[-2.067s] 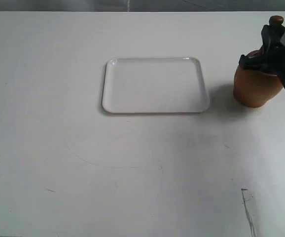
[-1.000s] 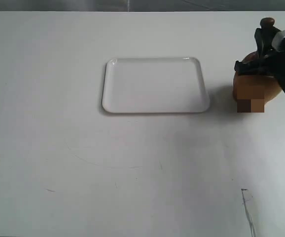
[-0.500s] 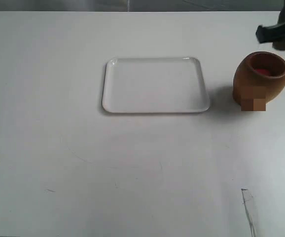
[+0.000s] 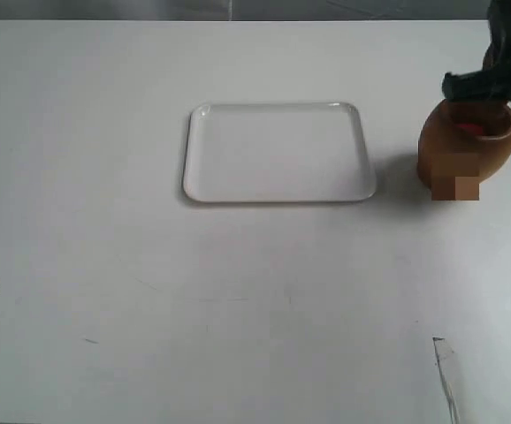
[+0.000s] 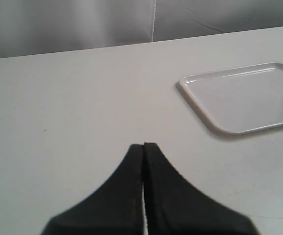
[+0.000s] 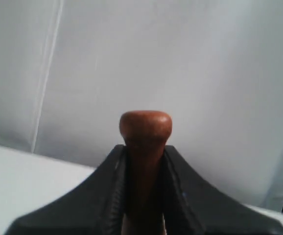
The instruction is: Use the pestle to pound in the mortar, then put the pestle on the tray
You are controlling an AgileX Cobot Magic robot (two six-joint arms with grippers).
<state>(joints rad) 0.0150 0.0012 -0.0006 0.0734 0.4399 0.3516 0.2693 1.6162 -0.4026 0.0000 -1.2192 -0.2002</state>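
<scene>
The light-brown mortar stands right of the white tray, with a patch of red showing inside it. My right gripper hangs just over the mortar's far rim, partly cut off by the picture's edge. In the right wrist view this gripper is shut on the pestle, whose small knobbed end sticks up between the fingers; its lower part is hidden. The pestle can be partly made out in the exterior view. My left gripper is shut and holds nothing, above bare table short of the tray; it is outside the exterior view.
The white table carries a few faint scratches and small marks near its front. A grey backdrop rises behind the table's far edge. The mortar stands close to the table's right side.
The right gripper stood low at the mortar with the pestle knob showing, rose to the top right corner, and has now come back down and left over the mortar's rim.
</scene>
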